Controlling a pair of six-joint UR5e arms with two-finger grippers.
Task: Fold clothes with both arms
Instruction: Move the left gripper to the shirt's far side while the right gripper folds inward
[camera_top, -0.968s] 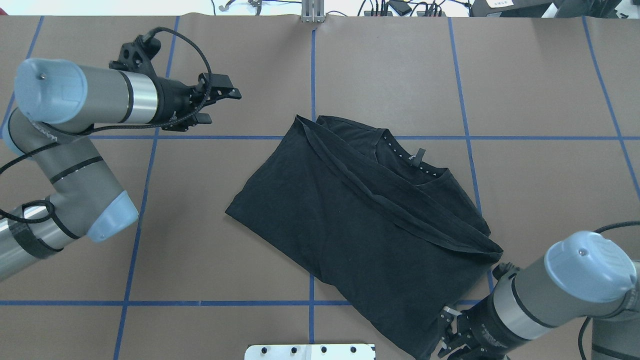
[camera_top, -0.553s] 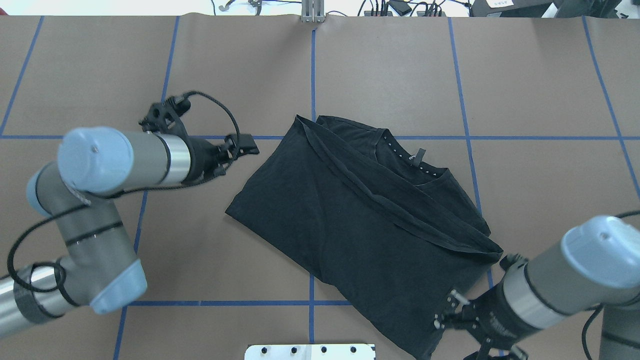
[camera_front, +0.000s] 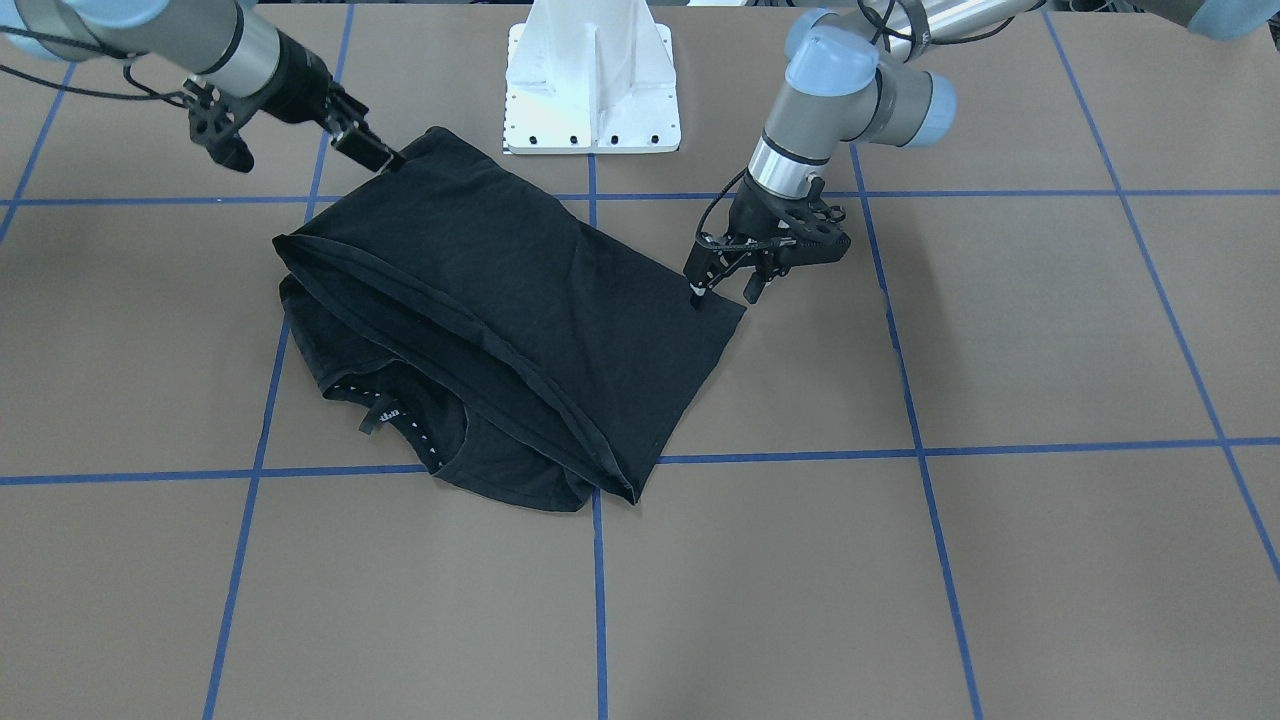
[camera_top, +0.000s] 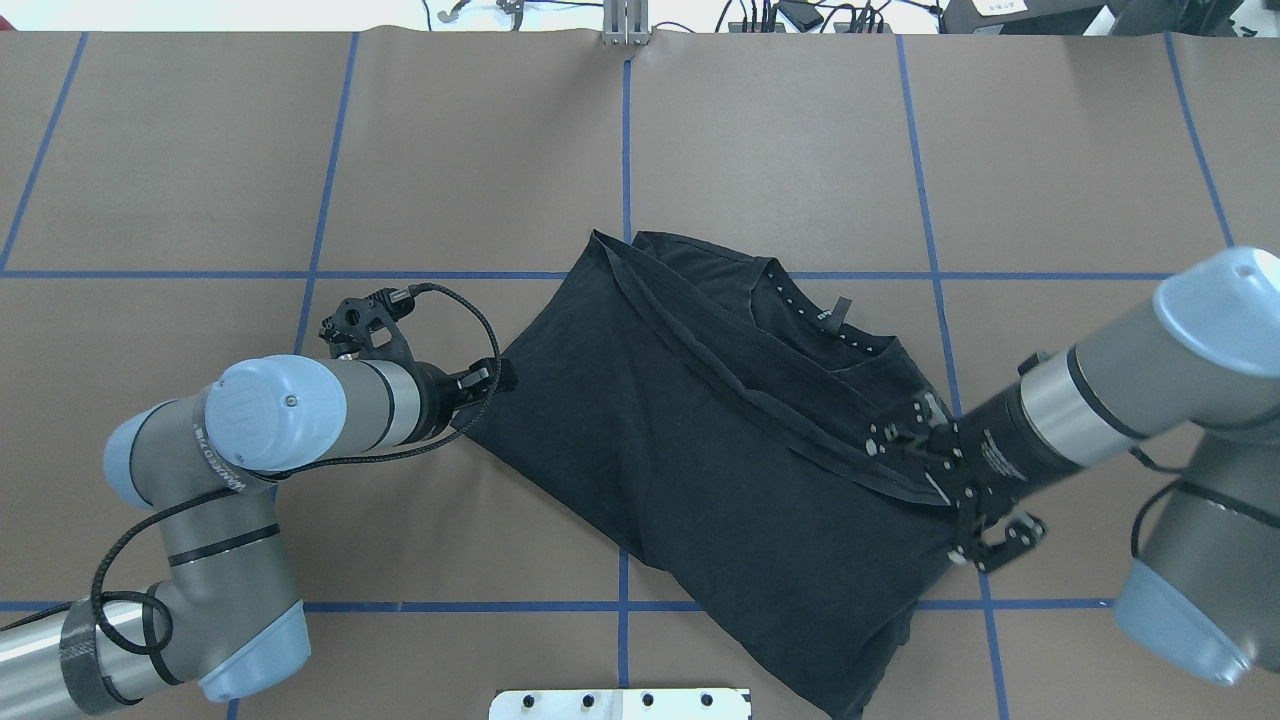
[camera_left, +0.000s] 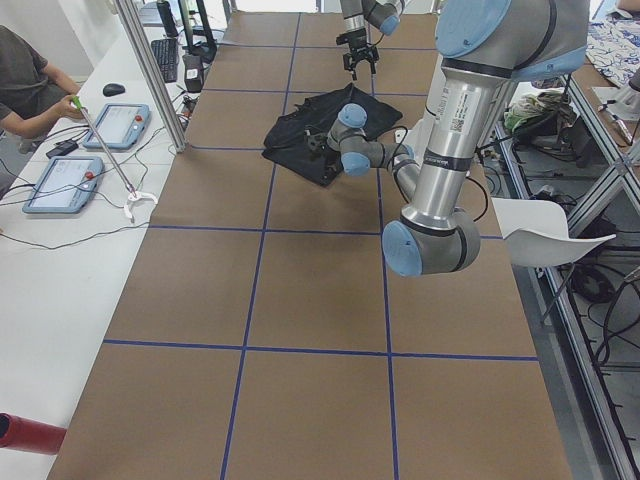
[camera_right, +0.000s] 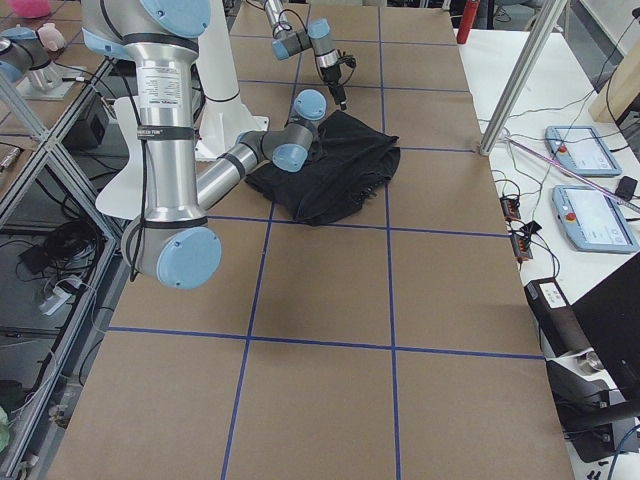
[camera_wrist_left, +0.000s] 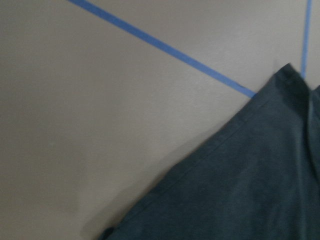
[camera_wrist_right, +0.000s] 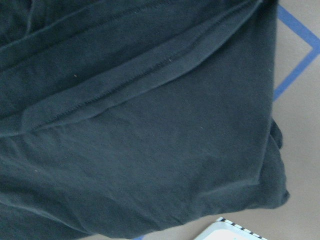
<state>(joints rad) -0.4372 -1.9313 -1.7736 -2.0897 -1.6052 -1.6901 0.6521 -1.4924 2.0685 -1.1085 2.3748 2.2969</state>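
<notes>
The black t-shirt (camera_top: 700, 450) lies folded in half and slanted on the brown table, its collar with dotted tape (camera_top: 830, 320) showing at the far side. My left gripper (camera_top: 497, 378) hangs open right at the shirt's left corner; the front view shows the same left gripper (camera_front: 724, 290) with its jaws spread just off that corner. My right gripper (camera_top: 925, 465) hovers well above the right end of the folded hem, and as far as I can see it is open and holds nothing. The left wrist view shows the shirt's edge (camera_wrist_left: 250, 190), and the right wrist view is filled with its cloth (camera_wrist_right: 150, 150).
The white mounting base (camera_front: 592, 90) stands at the table's near edge between the arms. Blue tape lines (camera_top: 625, 150) grid the brown table top. In the exterior left view a person (camera_left: 30, 80) sits at a side table with control tablets (camera_left: 115, 125) lying on it.
The left arm swung from the far left of the table in to the shirt's left corner. The right gripper moved from the shirt's near corner up along its right edge.
</notes>
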